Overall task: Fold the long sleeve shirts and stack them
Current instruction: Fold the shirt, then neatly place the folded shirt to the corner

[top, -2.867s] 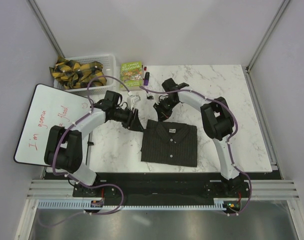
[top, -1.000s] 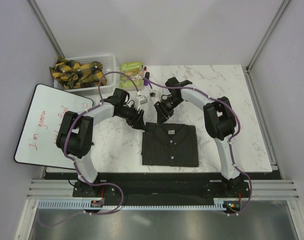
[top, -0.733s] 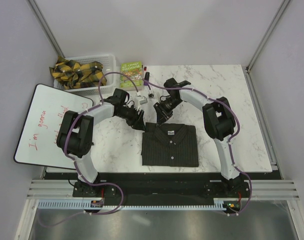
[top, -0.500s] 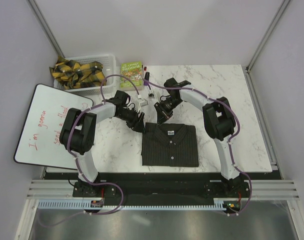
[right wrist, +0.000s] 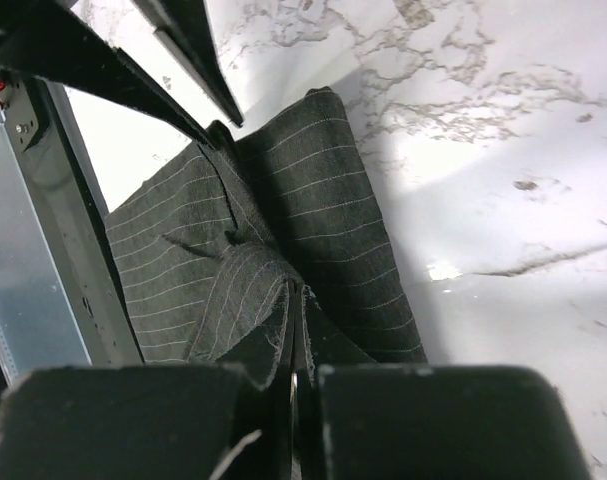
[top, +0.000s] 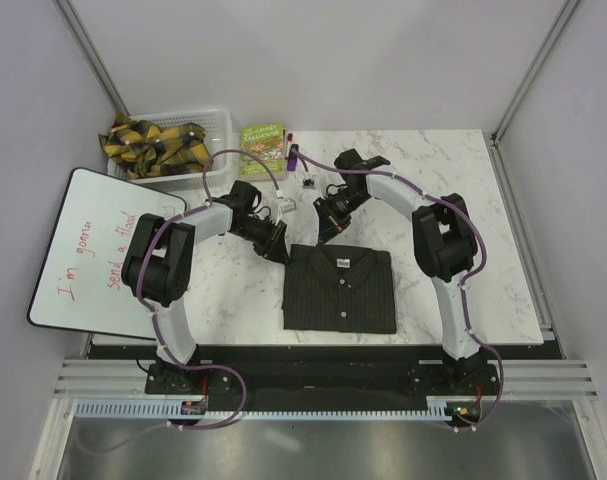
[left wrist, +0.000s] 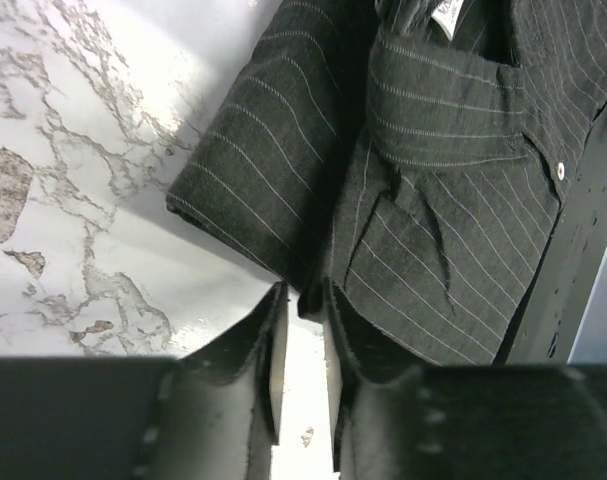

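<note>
The long sleeve shirt [top: 340, 290] lies folded into a dark, finely striped rectangle at the near middle of the table [top: 463, 200]. Its collar is at the far edge and the button line runs from far to near. I see a second shirt in a basket.

Both arms meet it along that far edge, so the cloth stretches from the tools back toward the arm bases. The left tool [top: 276, 248] sits at the far-left corner. Its jaws are narrowed to a slim gap with the folded corner lying between the tips (in the wrist view bare table shows through the gap behind them). Whether it has a firm pinch yet, I cannot tell.

The right tool [top: 326, 232] sits just beside it along the edge, a little left of the collar. It is closed tight with a pucker of cloth drawn up into its tips, so it appears to have hold.

Both grips are on the left half of the edge. A lift would likely leave the right side sagging, and neither arm is clearly nearer.

Further out are a book [top: 263, 142], the basket [top: 223, 130] with the yellow-black plaid shirt, and a whiteboard [top: 93, 240] off the left side.
</note>
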Robot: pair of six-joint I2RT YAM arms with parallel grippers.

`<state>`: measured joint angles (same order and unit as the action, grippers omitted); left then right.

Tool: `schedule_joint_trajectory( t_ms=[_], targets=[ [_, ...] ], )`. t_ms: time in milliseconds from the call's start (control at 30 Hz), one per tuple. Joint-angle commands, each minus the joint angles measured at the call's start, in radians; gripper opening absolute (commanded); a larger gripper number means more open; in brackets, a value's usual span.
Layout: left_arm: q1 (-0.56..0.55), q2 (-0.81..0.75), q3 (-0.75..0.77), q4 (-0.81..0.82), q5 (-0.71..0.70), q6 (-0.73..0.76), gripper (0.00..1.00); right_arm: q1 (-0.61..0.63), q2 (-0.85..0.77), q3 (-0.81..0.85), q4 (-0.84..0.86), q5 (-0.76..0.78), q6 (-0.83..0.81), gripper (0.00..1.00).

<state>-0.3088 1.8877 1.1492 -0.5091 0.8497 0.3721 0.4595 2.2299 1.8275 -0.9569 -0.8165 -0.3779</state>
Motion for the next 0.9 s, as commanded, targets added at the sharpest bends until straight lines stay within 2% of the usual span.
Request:
schedule_joint_trajectory(
  t_ms=[0,167,433,500,567,600,633,667,700,733,800,867],
  targets=[
    [0.004,0.008,0.030,-0.019,0.041,0.016,0.23,-0.015,-0.061,0.006,0.023,0.014,-0.006,0.00],
    [0.002,0.013,0.038,-0.017,0.014,0.007,0.03,-0.022,-0.064,-0.017,0.036,0.036,-0.013,0.00],
    [0.007,-0.024,0.034,0.043,-0.078,-0.042,0.02,-0.027,-0.069,-0.024,0.109,0.100,0.028,0.00],
    [0.005,-0.032,0.029,0.079,-0.127,-0.090,0.05,-0.030,-0.079,-0.019,0.147,0.131,0.053,0.00],
    [0.010,-0.044,0.035,0.087,-0.139,-0.128,0.23,-0.031,-0.091,-0.011,0.176,0.174,0.074,0.04],
    [0.010,-0.051,0.035,0.102,-0.173,-0.151,0.32,-0.035,-0.099,-0.002,0.182,0.189,0.095,0.22],
    [0.014,-0.080,0.032,0.113,-0.182,-0.171,0.41,-0.047,-0.110,-0.001,0.184,0.198,0.109,0.31],
    [0.020,-0.097,0.021,0.121,-0.187,-0.217,0.45,-0.054,-0.145,0.000,0.196,0.204,0.126,0.36],
    [0.026,-0.123,0.009,0.141,-0.181,-0.243,0.48,-0.065,-0.170,-0.013,0.201,0.214,0.160,0.48],
    [0.033,-0.146,-0.006,0.150,-0.175,-0.266,0.52,-0.091,-0.224,-0.026,0.208,0.221,0.172,0.51],
    [0.034,-0.223,-0.060,0.162,-0.143,-0.311,0.53,-0.129,-0.294,-0.104,0.221,0.206,0.204,0.59],
    [0.034,-0.293,-0.104,0.164,-0.121,-0.340,0.54,-0.180,-0.404,-0.186,0.221,0.134,0.214,0.59]
  ],
)
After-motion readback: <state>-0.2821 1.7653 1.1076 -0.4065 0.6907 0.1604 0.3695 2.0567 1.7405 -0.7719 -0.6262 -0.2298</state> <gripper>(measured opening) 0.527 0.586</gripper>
